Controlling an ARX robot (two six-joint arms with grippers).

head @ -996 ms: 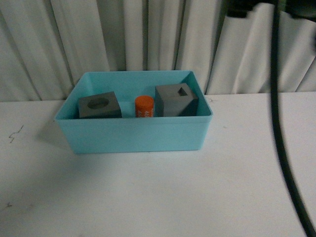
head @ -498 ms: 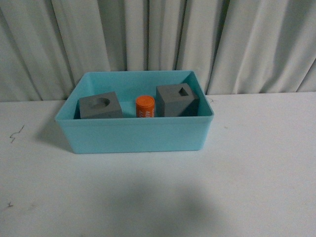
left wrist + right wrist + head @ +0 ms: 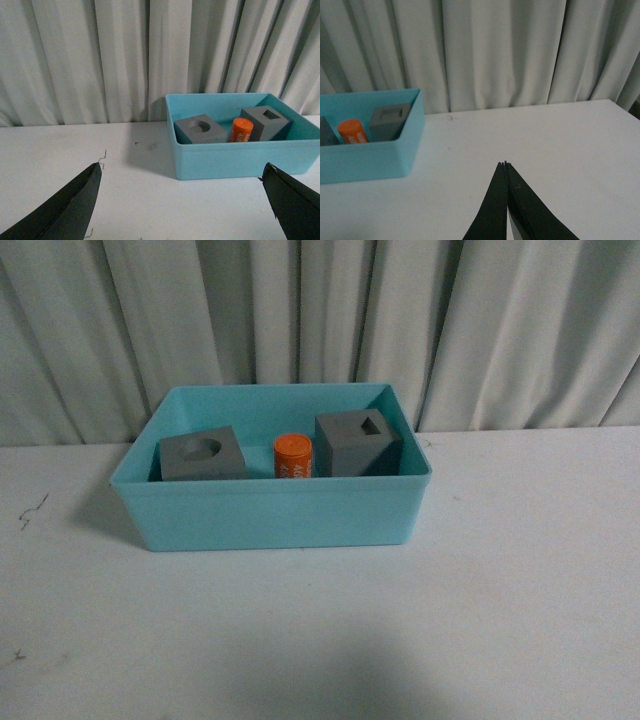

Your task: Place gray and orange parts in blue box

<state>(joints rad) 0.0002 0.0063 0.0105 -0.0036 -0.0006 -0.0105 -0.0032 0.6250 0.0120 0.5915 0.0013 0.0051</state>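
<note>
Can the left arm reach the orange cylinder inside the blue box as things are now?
Probably yes. The left pincer is open and empty, facing the blue box. The box is open on top, and the orange cylinder stands between two gray cubes, so space for the fingers looks tight.

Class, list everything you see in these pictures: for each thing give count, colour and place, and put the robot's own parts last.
Blue box: one, turquoise, on the table near the curtain.
Gray cubes: two, in the box; round-recess cube on its left, the other cube on its right.
Orange cylinder: one, upright between the cubes.
Table: one, white.
Curtain: pale gray, behind the table.
Left claw: black, open, empty.
Right claw: black, shut, empty.
</note>
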